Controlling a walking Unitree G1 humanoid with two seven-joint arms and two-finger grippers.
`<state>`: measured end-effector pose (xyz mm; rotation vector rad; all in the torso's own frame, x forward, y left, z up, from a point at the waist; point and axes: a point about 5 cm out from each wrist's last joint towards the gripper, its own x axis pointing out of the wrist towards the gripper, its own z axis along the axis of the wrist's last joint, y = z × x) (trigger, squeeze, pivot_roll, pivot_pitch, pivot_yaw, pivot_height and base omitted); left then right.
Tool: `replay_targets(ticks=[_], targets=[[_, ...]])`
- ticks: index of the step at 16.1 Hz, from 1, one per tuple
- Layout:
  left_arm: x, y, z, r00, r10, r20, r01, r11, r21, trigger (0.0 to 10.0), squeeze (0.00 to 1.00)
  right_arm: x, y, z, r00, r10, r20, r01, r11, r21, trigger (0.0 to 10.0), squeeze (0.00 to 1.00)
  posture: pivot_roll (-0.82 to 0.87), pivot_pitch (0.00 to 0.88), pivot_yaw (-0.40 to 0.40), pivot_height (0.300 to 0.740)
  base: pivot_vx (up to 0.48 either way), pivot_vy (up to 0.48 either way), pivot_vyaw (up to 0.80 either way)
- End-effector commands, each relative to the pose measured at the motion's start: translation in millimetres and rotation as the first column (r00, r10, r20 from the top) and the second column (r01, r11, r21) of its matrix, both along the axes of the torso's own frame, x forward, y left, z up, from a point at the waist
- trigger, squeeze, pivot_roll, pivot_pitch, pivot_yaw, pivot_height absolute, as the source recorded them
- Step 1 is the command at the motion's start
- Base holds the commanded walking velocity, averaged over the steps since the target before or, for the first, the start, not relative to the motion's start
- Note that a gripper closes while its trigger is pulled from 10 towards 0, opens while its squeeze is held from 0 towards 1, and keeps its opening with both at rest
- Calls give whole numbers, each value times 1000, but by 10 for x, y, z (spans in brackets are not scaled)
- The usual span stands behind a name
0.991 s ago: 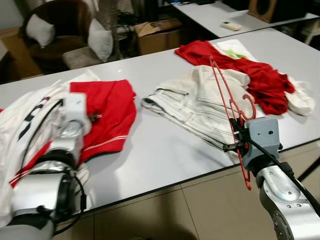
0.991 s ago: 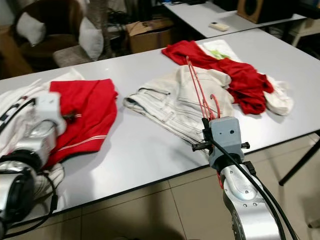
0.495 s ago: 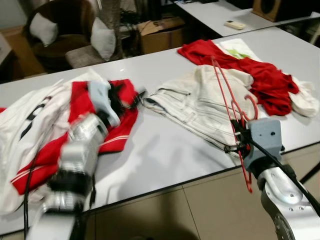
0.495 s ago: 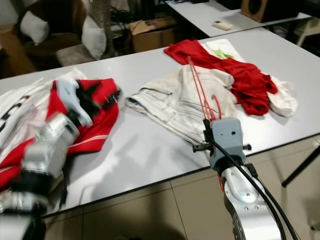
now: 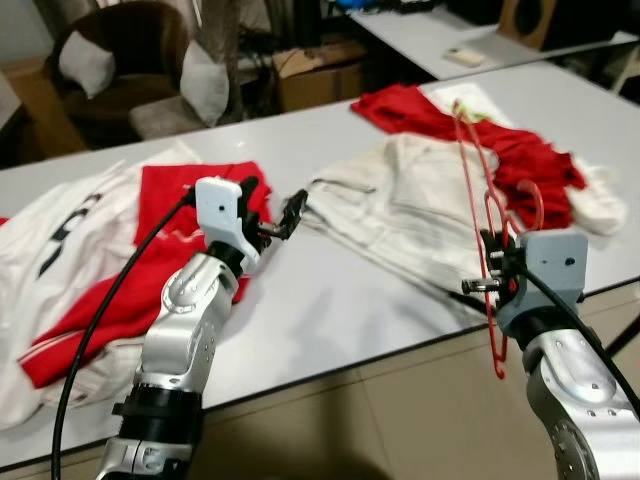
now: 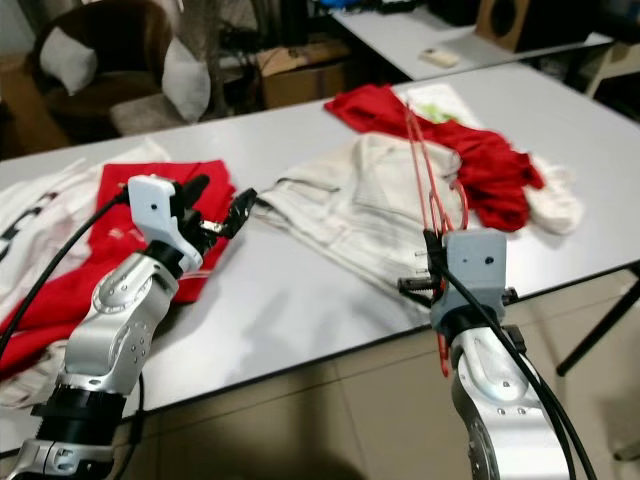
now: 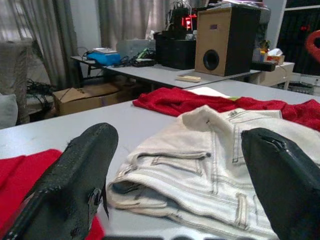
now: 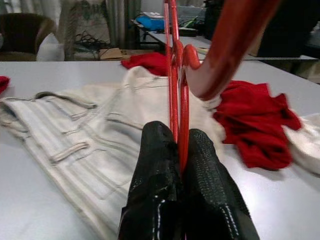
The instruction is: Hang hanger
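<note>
A red plastic hanger stands nearly upright at the table's front edge, its hook curling near the top of my right wrist. My right gripper is shut on its thin bars, and the two black fingers are pressed together around them. My left gripper is open and hovers over the table between a red shirt and cream trousers. Nothing lies between its black fingers, which point toward the trousers.
The grey table also carries a white garment with red trim at the left and a red garment at the right. Behind it are a cardboard box, a cushioned armchair and a second table.
My left arm has lifted from low on the left and reached forward over the table, with its gripper open toward the trousers. The right gripper keeps its hold on the hanger.
</note>
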<state>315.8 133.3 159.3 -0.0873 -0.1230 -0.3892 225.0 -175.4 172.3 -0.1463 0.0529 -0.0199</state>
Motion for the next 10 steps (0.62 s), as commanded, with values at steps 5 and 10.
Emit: replay_targets(ticks=[5,10], targets=[[-23,-14,-7,1000,25,-19,-24,1000,15,10000,671,32,-34,98,998,-9,57,8,1000,16,10000,0,-209,0,109,740,0,-480,0],[-33,-17,-21,999,27,-23,-26,999,31,10000,671,-8,-133,61,997,-49,54,51,998,-25,10000,0,-210,0,113,740,0,-480,0]])
